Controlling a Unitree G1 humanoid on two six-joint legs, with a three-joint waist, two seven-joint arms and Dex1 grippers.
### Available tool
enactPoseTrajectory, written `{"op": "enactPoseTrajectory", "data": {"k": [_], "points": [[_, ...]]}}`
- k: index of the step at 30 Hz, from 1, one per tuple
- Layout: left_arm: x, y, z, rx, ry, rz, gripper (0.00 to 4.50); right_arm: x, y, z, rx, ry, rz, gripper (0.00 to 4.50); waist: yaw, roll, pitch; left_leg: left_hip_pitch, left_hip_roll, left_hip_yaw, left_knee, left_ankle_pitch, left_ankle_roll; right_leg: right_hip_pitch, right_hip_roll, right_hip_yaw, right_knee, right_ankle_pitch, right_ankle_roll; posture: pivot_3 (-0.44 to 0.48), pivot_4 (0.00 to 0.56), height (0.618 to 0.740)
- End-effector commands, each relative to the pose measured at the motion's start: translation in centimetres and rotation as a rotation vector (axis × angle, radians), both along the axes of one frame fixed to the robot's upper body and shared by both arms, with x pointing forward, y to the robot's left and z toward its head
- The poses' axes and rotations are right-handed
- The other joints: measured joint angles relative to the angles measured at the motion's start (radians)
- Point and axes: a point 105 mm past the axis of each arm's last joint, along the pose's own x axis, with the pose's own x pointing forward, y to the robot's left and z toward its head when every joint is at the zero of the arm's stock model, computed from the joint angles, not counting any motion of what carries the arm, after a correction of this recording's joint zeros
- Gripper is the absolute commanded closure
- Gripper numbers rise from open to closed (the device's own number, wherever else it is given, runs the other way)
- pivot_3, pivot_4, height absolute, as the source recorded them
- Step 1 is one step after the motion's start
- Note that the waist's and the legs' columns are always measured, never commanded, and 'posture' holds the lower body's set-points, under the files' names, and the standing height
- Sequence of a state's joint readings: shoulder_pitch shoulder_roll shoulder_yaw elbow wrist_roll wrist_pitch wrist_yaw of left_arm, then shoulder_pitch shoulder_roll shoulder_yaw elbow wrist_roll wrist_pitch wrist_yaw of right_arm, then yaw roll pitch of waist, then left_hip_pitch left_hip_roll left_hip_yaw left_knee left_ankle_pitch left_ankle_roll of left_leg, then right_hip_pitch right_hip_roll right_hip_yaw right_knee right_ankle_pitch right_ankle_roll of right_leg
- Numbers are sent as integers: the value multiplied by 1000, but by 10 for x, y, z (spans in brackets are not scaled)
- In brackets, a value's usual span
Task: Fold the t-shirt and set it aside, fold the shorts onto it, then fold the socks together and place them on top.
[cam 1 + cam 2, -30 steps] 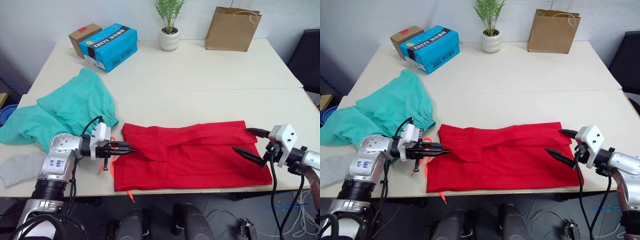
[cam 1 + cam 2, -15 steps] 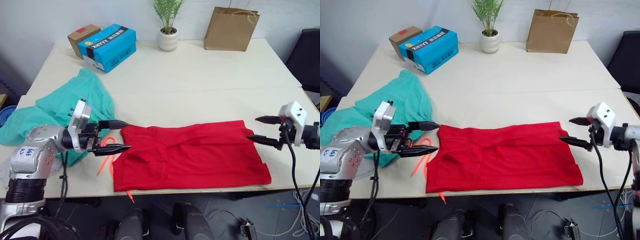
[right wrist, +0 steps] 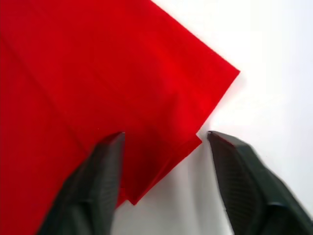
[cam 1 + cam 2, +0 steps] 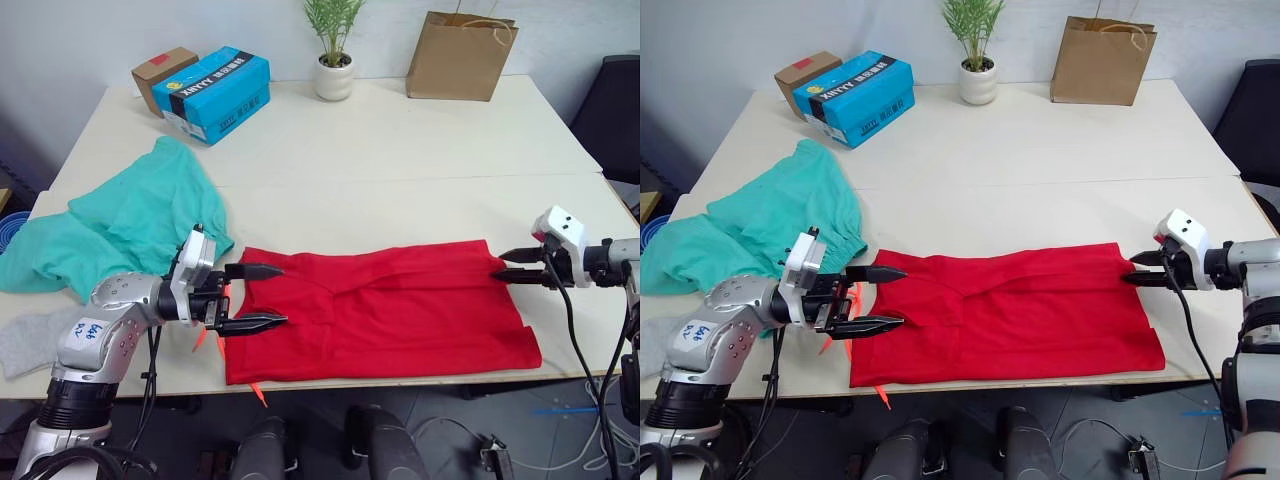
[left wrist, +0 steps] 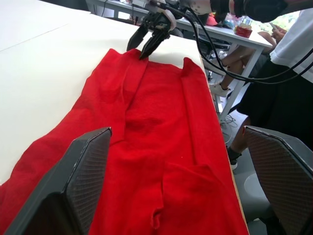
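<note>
The red t-shirt (image 4: pixel 390 310) lies folded into a long band along the table's front edge. My left gripper (image 4: pixel 282 295) is open, one finger on each side of the shirt's left end, well above the cloth. My right gripper (image 4: pixel 497 264) is at the shirt's far right corner. Its fingers (image 3: pixel 105 181) stand apart with the corner's edge between them, not pinching it. The teal-green shorts (image 4: pixel 130 220) lie crumpled at the left, and an orange drawstring (image 4: pixel 207 335) trails by my left gripper. A grey sock (image 4: pixel 25 338) lies at the front left edge.
At the back of the table stand a blue box (image 4: pixel 218 82), a small cardboard box (image 4: pixel 160 66), a potted plant (image 4: pixel 335 75) and a paper bag (image 4: pixel 463 55). A black chair (image 4: pixel 620 110) is at the right. A person (image 5: pixel 279 73) sits beyond the table's right end.
My left gripper has opened and moved over the shirt's left end. My right gripper has shifted to the far right corner and its fingers have narrowed.
</note>
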State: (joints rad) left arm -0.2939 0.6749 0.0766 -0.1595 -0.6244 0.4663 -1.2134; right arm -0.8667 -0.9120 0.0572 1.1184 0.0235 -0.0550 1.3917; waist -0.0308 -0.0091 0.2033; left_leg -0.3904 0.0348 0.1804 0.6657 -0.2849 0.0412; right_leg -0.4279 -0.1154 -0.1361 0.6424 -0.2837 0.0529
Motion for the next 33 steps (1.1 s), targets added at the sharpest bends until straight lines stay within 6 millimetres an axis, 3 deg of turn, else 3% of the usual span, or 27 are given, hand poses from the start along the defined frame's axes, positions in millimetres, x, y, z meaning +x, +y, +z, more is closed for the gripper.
{"op": "enactPoseTrajectory", "data": {"k": [1, 4, 9, 17, 27, 30, 33], "points": [[-5, -2, 4, 19, -47, -12, 0, 3, 0, 9, 12, -43, 8, 3387, 0, 0, 0, 0, 0, 0, 0, 0, 0, 0, 0, 0, 0, 0, 0, 0, 150, 740], [-4, -2, 1, 36, -46, -14, 0, 0, -2, 12, 8, -55, 17, 4444, 0, 0, 0, 0, 0, 0, 0, 0, 0, 0, 0, 0, 0, 0, 0, 0, 150, 740], [0, -2, -4, 48, -43, -5, 0, -10, -8, 17, 5, -67, 53, 4480, 3, 0, 0, 0, 0, 0, 0, 0, 0, 0, 0, 0, 0, 0, 0, 0, 150, 740], [4, 0, -18, 90, -20, -3, 0, -28, -18, 9, 41, -101, 19, 4480, 3, 0, 0, 0, 0, 0, 0, 0, 0, 0, 0, 0, 1, 0, 0, 0, 150, 740], [10, -1, -24, 114, -16, -8, 0, -22, -15, 1, 128, -171, -50, 4480, 2, 0, 0, 0, 0, 0, 0, 0, 0, 0, 0, 0, 0, 0, 0, 0, 150, 740], [11, 1, -24, 112, -20, 2, 0, -31, -11, 6, 147, -151, -7, 3909, 3, 0, 0, 0, 0, 0, 0, 0, 0, 0, 0, 0, 1, 0, 0, 0, 150, 740], [11, 3, -22, 92, -20, 23, 0, -39, -16, 15, 116, -164, -3, 2862, 5, 0, 0, 0, 0, -1, 0, 0, 0, 0, -1, 0, 0, 0, 0, 0, 150, 740]]}}
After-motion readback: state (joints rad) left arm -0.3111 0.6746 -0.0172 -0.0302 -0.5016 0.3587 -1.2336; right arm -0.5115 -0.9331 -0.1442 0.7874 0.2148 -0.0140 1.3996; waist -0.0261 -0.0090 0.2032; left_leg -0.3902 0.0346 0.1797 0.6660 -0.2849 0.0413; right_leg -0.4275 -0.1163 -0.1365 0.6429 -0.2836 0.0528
